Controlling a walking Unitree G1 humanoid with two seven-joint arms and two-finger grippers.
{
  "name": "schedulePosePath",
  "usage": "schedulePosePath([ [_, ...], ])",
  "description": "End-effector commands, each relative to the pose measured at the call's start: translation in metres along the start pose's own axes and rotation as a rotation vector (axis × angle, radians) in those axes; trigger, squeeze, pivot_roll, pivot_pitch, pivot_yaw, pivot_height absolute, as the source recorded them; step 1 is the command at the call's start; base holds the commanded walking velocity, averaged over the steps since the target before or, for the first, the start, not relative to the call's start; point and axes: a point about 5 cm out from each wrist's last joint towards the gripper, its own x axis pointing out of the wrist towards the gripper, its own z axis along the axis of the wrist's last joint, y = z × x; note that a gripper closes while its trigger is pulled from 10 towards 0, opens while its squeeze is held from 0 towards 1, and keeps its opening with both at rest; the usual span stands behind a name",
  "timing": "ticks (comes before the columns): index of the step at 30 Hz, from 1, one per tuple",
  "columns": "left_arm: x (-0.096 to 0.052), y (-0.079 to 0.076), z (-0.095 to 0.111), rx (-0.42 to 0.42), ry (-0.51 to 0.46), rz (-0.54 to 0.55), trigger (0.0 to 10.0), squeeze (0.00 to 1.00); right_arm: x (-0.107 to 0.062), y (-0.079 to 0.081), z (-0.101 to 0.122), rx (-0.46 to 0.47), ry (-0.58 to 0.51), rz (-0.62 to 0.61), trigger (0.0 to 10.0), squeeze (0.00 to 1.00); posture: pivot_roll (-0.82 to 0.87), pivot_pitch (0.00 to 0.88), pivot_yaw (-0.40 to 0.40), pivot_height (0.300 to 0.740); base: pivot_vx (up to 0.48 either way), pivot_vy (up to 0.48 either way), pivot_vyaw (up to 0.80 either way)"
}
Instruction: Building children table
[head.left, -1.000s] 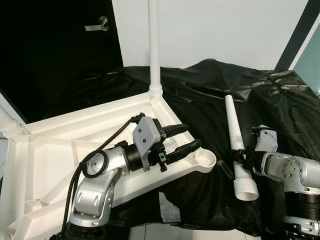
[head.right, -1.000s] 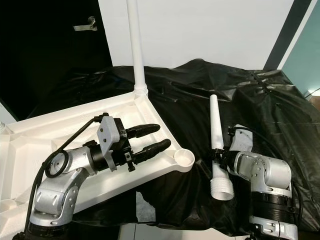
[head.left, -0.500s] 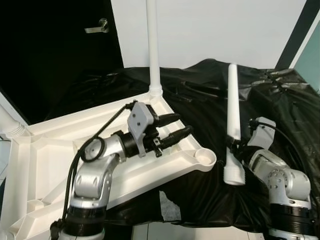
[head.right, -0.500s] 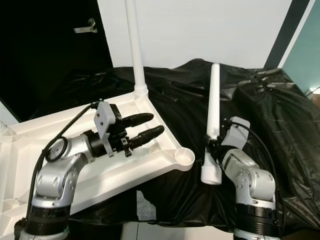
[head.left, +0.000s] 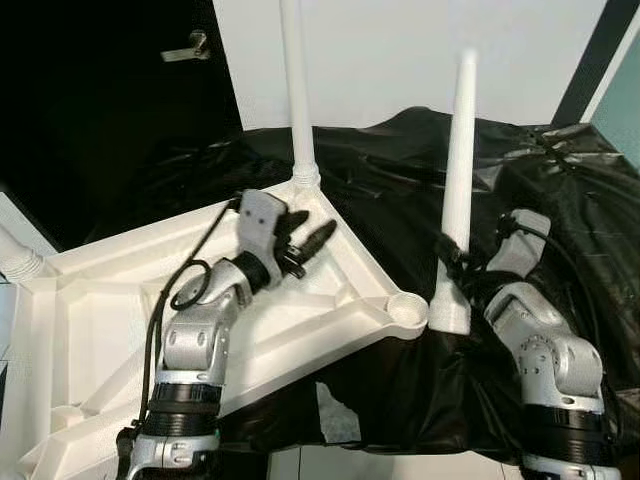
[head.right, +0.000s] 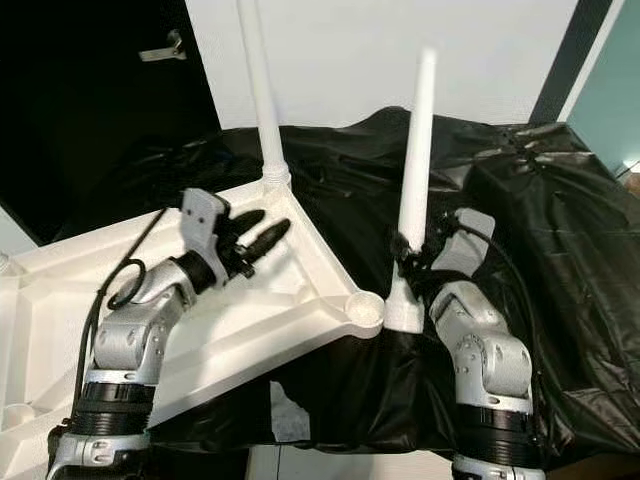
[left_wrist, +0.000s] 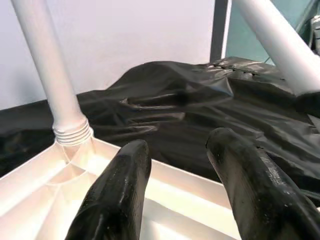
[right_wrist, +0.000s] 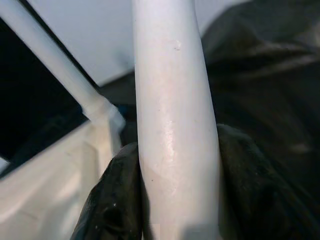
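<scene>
Tabletop (head.left: 100, 300): white, upside down on black sheeting (head.left: 560, 200), one leg (head.left: 296, 90) standing in its far corner.
Empty socket (head.left: 407, 311): near corner, just beside the loose leg's wide end.
Loose leg (head.left: 455, 190): upright, wide end down.
Right gripper (head.left: 452, 262): fingers pinching the loose leg low on its shaft.
Left gripper (head.left: 312, 240): above the tabletop, fingers spread, holding nothing.

This looks like a plain indoor room, perhaps an office or lab space. A bare white wall (head.left: 400, 50) stands behind a table draped in black plastic sheeting (head.left: 560, 200). A dark door with a metal lever handle (head.left: 186, 48) is at the left.
</scene>
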Motion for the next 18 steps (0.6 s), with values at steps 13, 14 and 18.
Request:
schedulePosePath([
  [13,0.013,0.025,-0.002,-0.067,-0.049,0.175,10.0,0.00,0.031,0.013,0.008,-0.261,-0.109,0.101,10.0,0.00,-0.03,0.000,0.031,0.740,0.000,0.000,0.00],
  [14,0.013,0.025,-0.002,-0.067,-0.049,0.175,10.0,0.00,0.031,0.013,0.008,-0.261,-0.109,0.101,10.0,0.00,-0.03,0.000,0.031,0.740,0.000,0.000,0.00],
  [18,0.014,0.030,0.001,-0.049,-0.084,0.219,10.0,0.00,0.032,0.014,0.010,-0.322,-0.164,0.067,10.0,0.00,-0.03,0.000,0.034,0.740,0.000,0.000,0.00],
])
